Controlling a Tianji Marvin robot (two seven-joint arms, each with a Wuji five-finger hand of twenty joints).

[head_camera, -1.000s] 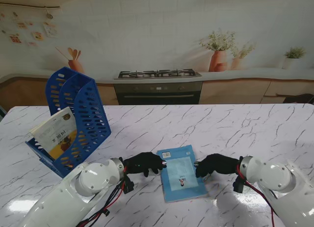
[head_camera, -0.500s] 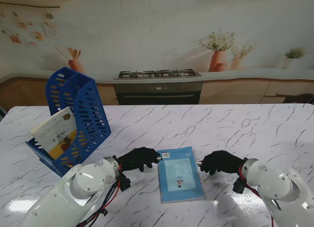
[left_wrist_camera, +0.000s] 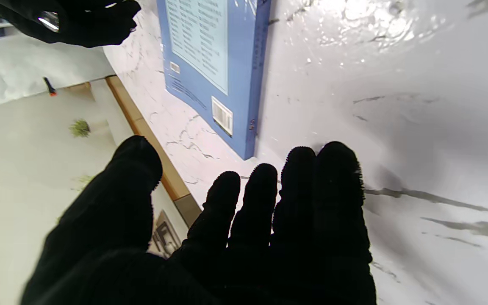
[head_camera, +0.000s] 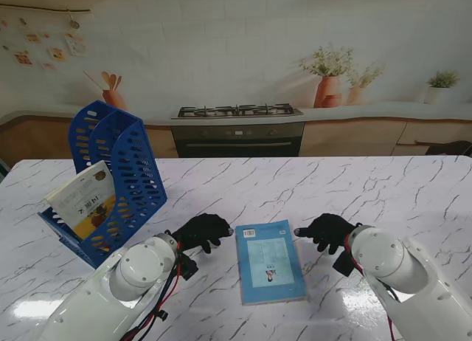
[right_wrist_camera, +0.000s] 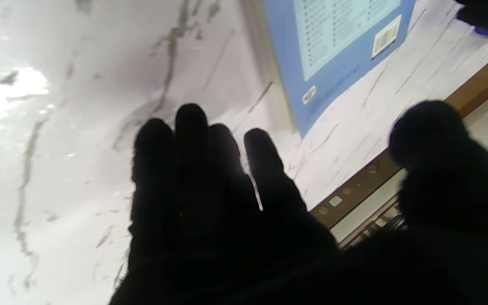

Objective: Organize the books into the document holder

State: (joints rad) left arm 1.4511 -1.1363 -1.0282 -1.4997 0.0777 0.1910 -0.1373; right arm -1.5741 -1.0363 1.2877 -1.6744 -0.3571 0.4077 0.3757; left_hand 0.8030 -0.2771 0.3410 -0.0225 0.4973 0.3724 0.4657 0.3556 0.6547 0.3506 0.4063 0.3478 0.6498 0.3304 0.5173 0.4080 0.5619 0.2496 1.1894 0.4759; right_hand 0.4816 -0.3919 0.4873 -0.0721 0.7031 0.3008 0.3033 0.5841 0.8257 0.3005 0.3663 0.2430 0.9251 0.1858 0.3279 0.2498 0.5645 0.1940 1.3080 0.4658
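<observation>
- The blue book [head_camera: 270, 261] lies flat on the marble table [head_camera: 383, 193], back cover up with its barcode at the far corner, near my edge and roughly midway between the two hands; neither hand touches it
- The blue document holder [head_camera: 118, 175] stands well apart on the left side of the table, tilted, with one book [head_camera: 85, 201] already leaning in its front slot
- Risk, as I judge it: the book is thin and flat on a smooth top, so fingers coming in from the sides may slide over the cover or push it along instead of getting under an edge; uneven pressure from the two sides could spin it
- A further risk lies at the holder: it looks tilted and light, so a book carried in at an angle could knock it or catch the leaning book
- The left hand [head_camera: 200, 231] holds nothing, fingers loosely apart and pointing toward the book's left edge, just beside it
- The right hand [head_camera: 327, 230] is likewise empty, fingers spread with the forefinger aimed at the book's right edge, a small gap remaining
</observation>
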